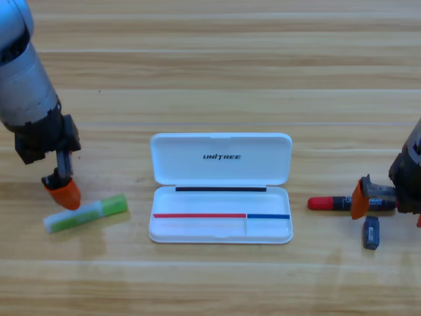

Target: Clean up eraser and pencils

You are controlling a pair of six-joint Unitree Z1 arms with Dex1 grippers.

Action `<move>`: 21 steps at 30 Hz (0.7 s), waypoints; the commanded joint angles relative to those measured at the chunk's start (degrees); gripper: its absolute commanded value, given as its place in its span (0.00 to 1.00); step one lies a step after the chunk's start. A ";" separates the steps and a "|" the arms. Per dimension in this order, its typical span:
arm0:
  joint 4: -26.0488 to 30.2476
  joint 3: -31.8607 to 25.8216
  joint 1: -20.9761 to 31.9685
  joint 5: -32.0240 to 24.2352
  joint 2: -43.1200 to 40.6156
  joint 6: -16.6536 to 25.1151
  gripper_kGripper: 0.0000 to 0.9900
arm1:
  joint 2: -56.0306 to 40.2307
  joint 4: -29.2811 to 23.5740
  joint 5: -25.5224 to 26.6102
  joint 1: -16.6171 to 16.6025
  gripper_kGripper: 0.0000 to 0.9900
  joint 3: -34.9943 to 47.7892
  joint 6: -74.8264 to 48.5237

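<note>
Beside the left gripper (62,191) lies the green highlighter (86,213).

Open white case (221,187) mid-table, bare wood all around it

I see the open case (221,197) at the middle of the table (210,66), its lid on the far side and its tray on the near side. The highlighter (86,213) lies well to its left, with my left gripper (62,192) just beyond its left end. The marker (342,203) lies to the right of the case, my right gripper (368,197) over its right part. The eraser (371,232) sits just nearer than the marker.
</note>
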 commanded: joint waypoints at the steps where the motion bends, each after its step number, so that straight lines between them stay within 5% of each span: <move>1: -0.78 0.26 0.78 -0.22 3.63 -1.44 1.00 | 5.58 -1.00 2.55 -1.50 0.96 1.34 1.32; 15: -2.80 1.58 0.87 -0.05 6.35 -4.07 1.00 | 10.76 -2.49 1.58 -1.50 0.81 0.90 2.02; 17: -3.33 2.02 0.96 0.04 6.70 -4.16 1.00 | 11.12 -2.58 1.58 -1.50 0.73 0.90 2.02; 21: -4.39 2.72 1.04 0.39 7.41 -4.43 1.00 | 11.20 -2.58 1.67 -1.50 0.38 0.82 1.41</move>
